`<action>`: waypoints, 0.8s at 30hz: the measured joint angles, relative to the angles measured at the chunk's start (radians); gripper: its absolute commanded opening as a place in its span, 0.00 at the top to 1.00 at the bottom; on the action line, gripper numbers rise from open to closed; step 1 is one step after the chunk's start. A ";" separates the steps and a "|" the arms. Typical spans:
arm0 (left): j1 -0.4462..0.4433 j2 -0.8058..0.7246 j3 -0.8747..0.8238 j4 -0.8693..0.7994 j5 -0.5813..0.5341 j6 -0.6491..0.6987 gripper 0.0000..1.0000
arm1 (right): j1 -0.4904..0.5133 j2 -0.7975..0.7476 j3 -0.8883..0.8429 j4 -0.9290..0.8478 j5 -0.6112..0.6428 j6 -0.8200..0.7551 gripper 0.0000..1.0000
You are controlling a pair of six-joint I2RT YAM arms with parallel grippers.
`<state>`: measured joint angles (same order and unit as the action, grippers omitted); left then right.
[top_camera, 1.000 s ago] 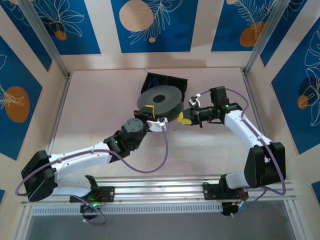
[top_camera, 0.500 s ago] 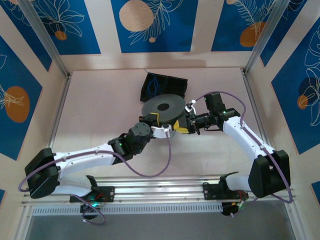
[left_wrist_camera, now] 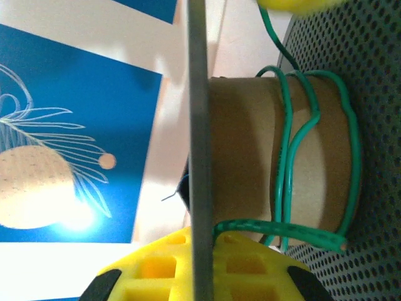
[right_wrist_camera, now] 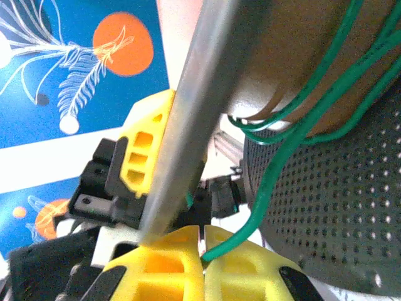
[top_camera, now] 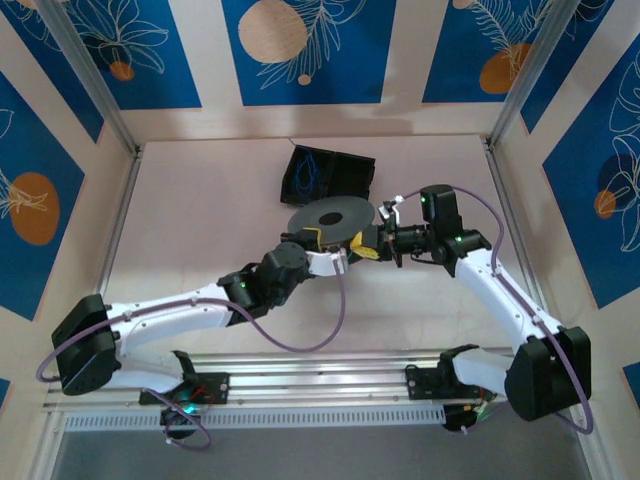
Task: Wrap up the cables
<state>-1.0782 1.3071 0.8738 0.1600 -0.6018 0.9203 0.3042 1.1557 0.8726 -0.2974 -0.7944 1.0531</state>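
Your left tool [top_camera: 313,238] is pressed together on the spool [top_camera: 330,214], pinching its thin grey flange [left_wrist_camera: 198,125] at the near rim. In the left wrist view that flange runs straight down between the yellow fingers [left_wrist_camera: 150,276]. The spool is held up in the air over the middle of the surface [top_camera: 200,220], just near of the black tray [top_camera: 350,168], and its top disc looks tilted.

Look at the green cable [left_wrist_camera: 288,163]: several loose turns lie around the brown cardboard core [left_wrist_camera: 244,150], crowded toward the perforated dark flange [left_wrist_camera: 369,94]. The turns cross one another rather than lying side by side. One cut end [left_wrist_camera: 341,241] pokes out by the perforated flange, with bare metal at the tip. Another strand climbs to a yellow fingertip [left_wrist_camera: 294,5] at the top of that view.

Your right tool [top_camera: 366,246] comes in from the right, just beside the spool's near right edge. Its yellow fingers [right_wrist_camera: 156,276] are closed tight on the green cable [right_wrist_camera: 301,125], which leaves the seam between them and rises to the core. In the right wrist view the left tool [right_wrist_camera: 145,164] clamps the flange just above.

A blue cable [top_camera: 308,175] lies coiled in the left part of the tray, at the far side of the surface.
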 measured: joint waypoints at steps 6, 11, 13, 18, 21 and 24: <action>0.000 0.032 0.163 -0.258 -0.017 -0.286 1.00 | 0.154 -0.036 0.041 -0.003 0.275 0.017 1.00; -0.002 0.058 0.212 -0.416 -0.032 -0.496 1.00 | 0.230 -0.044 0.045 -0.006 0.459 0.024 1.00; -0.004 0.074 0.229 -0.463 -0.040 -0.562 1.00 | 0.256 -0.039 0.045 -0.008 0.528 0.028 1.00; -0.007 0.107 0.259 -0.528 -0.058 -0.696 1.00 | 0.303 -0.035 0.060 -0.016 0.665 0.031 1.00; -0.008 0.116 0.290 -0.566 -0.060 -0.780 1.00 | 0.337 -0.013 0.085 0.000 0.722 0.031 1.00; -0.010 0.117 0.312 -0.607 -0.051 -0.887 1.00 | 0.372 0.017 0.097 0.047 0.747 0.033 1.00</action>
<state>-1.0882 1.4239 1.1858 -0.4469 -0.6525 0.0338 0.6758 1.1725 0.9695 -0.2504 -0.0479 1.0863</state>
